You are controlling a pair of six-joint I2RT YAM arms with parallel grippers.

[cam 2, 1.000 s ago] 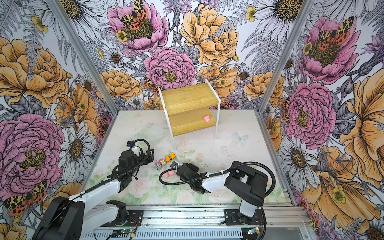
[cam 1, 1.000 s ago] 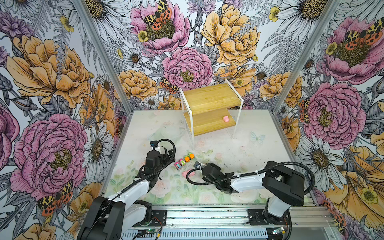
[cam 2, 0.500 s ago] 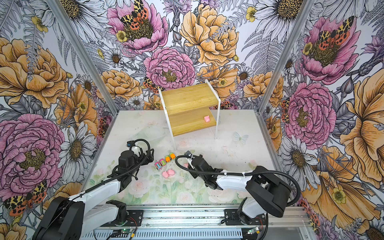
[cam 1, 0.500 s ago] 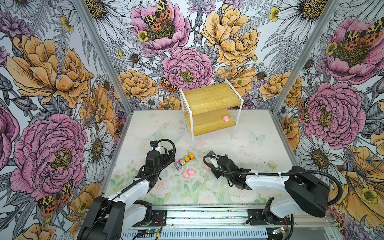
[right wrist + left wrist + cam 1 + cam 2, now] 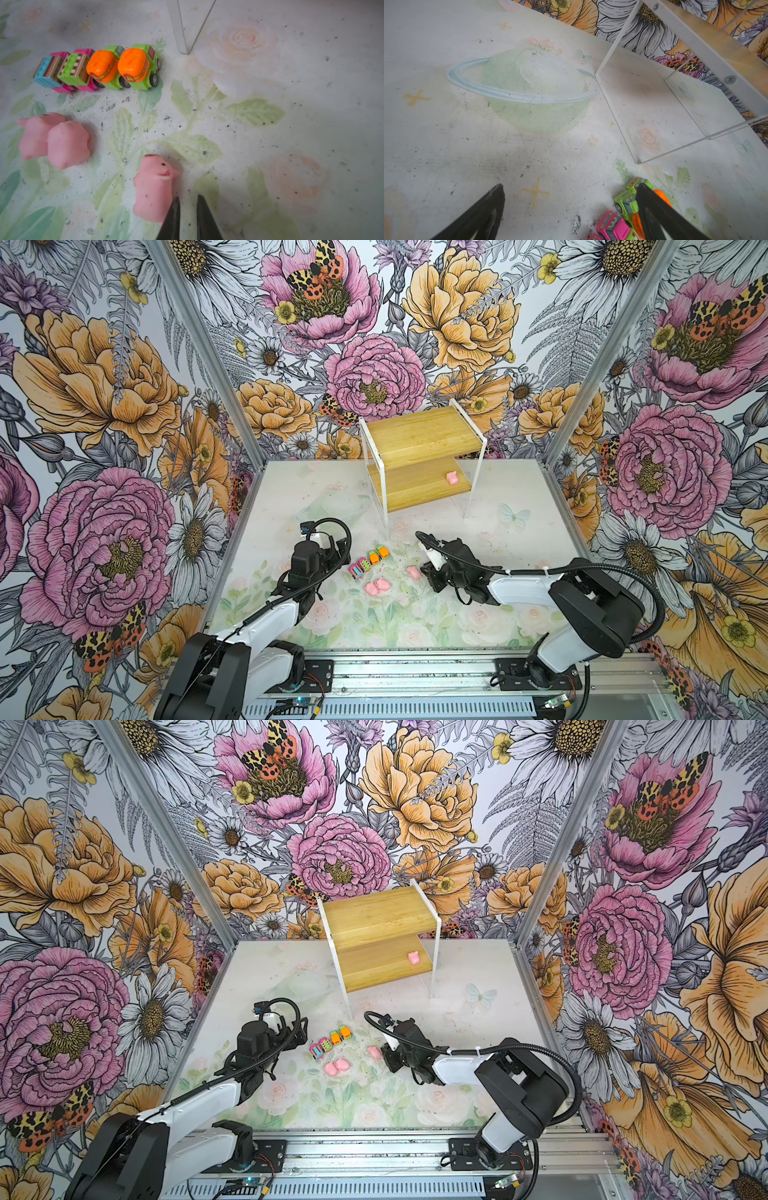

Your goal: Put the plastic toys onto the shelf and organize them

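Right wrist view: the right gripper (image 5: 188,197) has its jaws drawn almost together, with a sliver of gap and nothing between them. One pig (image 5: 154,187) lies on the worktop (image 5: 311,104) just beside one finger, outside the gap; I cannot tell whether they touch.

The left gripper (image 5: 570,185) has its jaws spread wide and empty, with one finger overlapping the car row in its own wrist view.

Seven toys lie on the worktop in front of the shelf (image 5: 419,435). The orange cars (image 5: 133,62) and pink cars (image 5: 64,71) stand side by side in a touching row close to its front leg. A pig pair (image 5: 54,139) lies pressed together farther out from the shelf than the row, with the lone pig near it. A fourth pig (image 5: 451,477) already sits on the shelf's lower board.

The pigs look soft, rubbery and very light, with matt skin that should not slip. They likely squash, so a gentle pinch across the fat middle of the body seems best, not the snout or ears.

The cars look like hard, glossy, light plastic on free wheels. They should be taken across the flat sides, end car first since neighbours leave no room, and they may roll on the board.
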